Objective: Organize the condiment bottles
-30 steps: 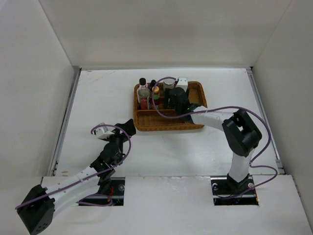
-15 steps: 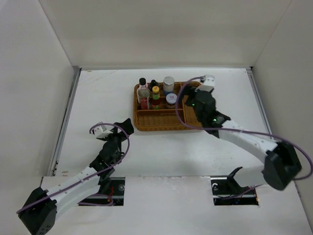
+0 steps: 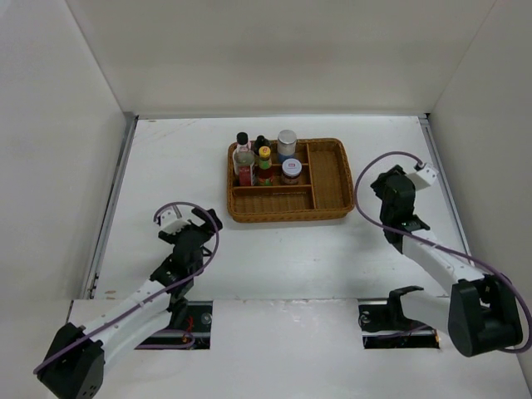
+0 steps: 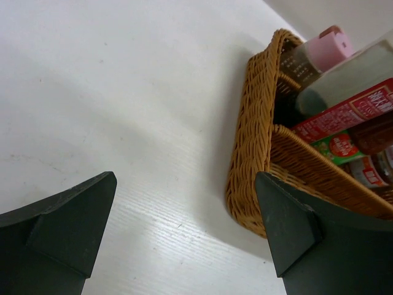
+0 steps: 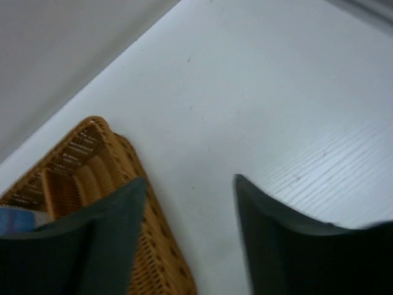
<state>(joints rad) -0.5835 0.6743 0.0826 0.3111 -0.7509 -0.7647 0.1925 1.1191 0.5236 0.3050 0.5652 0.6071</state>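
Well, a flat white table [image 3: 179, 162] is lying under everything, and plain white walls [image 3: 274, 58] are standing round it on three sides. A brown wicker tray with dividers [image 3: 328, 179] is sitting toward the back of the table, near the middle.

All the bottles are standing upright in the tray's back left part, packed close together. They are a clear bottle with a black cap and red label [image 3: 243, 158], a dark red bottle with a yellow cap [image 3: 264, 164], a small black-topped bottle [image 3: 260, 142], a silver-lidded jar at the back [image 3: 287, 143] and a second silver-lidded jar [image 3: 291, 169] just in front of it.

The left gripper [image 4: 184, 196] is hanging low over the table near the tray's front left corner, not touching it. Its fingers are spread wide apart — bare table and the tray's corner are showing between them.

The right gripper [image 5: 187, 190] is hanging off to the right of the tray. Its fingers are spread apart too, and it is holding nothing.
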